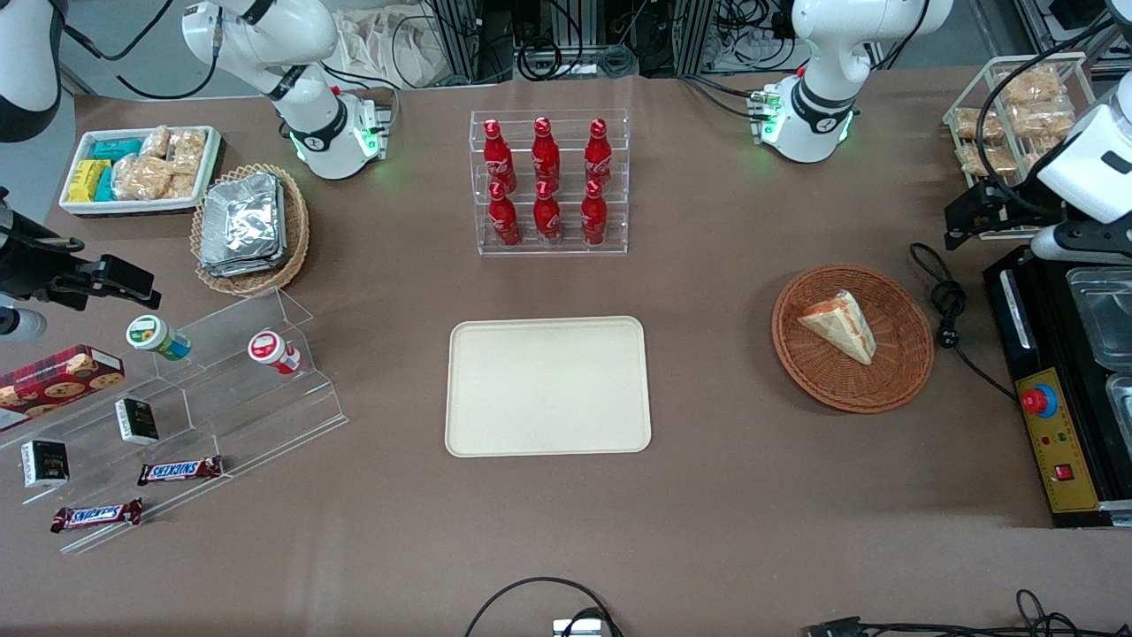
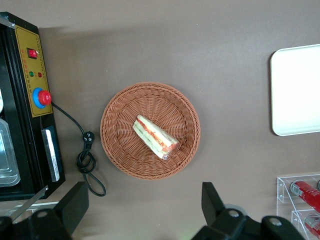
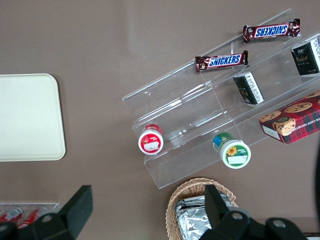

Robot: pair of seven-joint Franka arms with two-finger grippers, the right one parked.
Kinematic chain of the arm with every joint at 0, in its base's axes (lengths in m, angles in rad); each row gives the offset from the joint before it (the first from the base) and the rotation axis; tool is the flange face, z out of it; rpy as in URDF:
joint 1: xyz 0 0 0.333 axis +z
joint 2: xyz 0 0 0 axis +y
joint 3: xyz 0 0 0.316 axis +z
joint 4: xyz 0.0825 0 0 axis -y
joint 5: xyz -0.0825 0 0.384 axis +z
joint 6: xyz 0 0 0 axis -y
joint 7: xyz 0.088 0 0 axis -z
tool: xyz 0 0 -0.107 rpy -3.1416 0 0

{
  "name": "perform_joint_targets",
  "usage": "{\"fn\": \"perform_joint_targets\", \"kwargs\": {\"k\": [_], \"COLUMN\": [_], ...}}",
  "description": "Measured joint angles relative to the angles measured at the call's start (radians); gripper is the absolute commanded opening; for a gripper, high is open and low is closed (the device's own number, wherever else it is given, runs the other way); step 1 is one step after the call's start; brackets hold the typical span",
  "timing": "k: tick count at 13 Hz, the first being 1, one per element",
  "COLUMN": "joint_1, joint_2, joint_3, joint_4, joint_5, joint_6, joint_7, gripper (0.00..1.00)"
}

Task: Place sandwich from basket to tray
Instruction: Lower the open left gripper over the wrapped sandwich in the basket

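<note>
With its two dark fingers spread wide and nothing between them, the gripper hangs in the air above the table, apart from everything on it, looking straight down on the basket. Its jaws stand open to far less than the width of that basket and touch neither the wicker nor the sandwich. That sandwich, a pale wedge with red-orange and green layers along one edge, lies flat on the floor of the round reddish-brown basket, roughly at its middle. In the front view the gripper itself can be made out at the end of the working arm, which shows at the table's edge, above a black appliance with a red button, whose cable lies coiled just beside the basket. Toward the parked arm's end from the basket, and well apart from it, sits the cream tray, flat on the brown table with nothing on it. Farther from the front camera than the tray stands a clear rack of red bottles.
</note>
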Motion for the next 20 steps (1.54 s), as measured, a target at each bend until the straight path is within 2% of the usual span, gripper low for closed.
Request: {"fn": "perform_joint_targets", "kwargs": {"k": [9,11,16,18,20], "joint_1": [0.0,0.0,0.002,0.005,0.012], "joint_2": [0.044,0.042,-0.033,-0.058,-0.064], "joint_3": [0.003,0.003,0.032,0.036,0.036], "joint_4": [-0.03,-0.113,-0.433,-0.563,-0.634], "joint_5": [0.0,0.0,-0.003,-0.004,-0.006], "joint_6": [0.004,0.088,0.364,0.496,0.568], "joint_7": [-0.008,-0.048,-0.152,-0.22,-0.311], "gripper": [1.0,1.0,1.0,1.0,1.0]}}
